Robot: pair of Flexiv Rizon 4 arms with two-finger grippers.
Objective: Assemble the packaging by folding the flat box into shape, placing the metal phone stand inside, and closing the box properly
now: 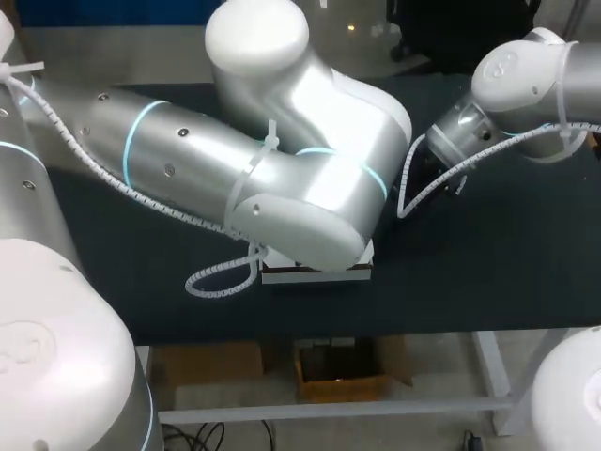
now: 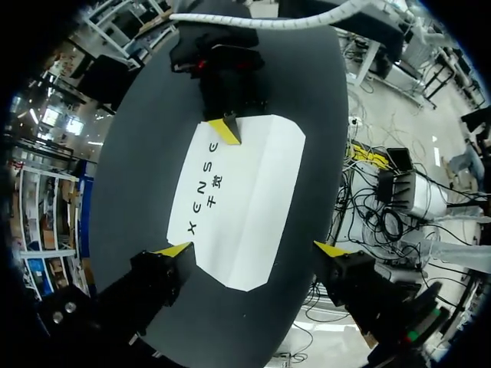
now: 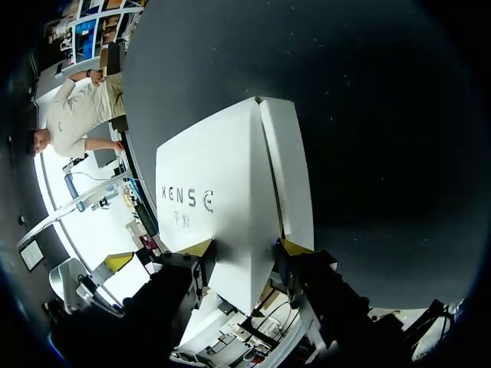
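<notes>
Flat white box (image 2: 238, 201) lies on the dark tabletop (image 1: 488, 263), close to the robot-side edge, approx. midway along. Over it hangs the left end effector (image 2: 252, 249), fingers spread wide, yellow tips flanking the box's near end w/o clamping it. At the opposite end, the right end effector (image 3: 246, 247) sits right on the box. Can't tell if it's gripping.

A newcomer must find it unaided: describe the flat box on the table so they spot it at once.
Look to the black table; on it, between the left gripper and the right gripper, lies the flat box. It is the only white thing on the dark surface: a folded-up box with a gap along the lid's edge, clipped corners and dark lettering.
</notes>
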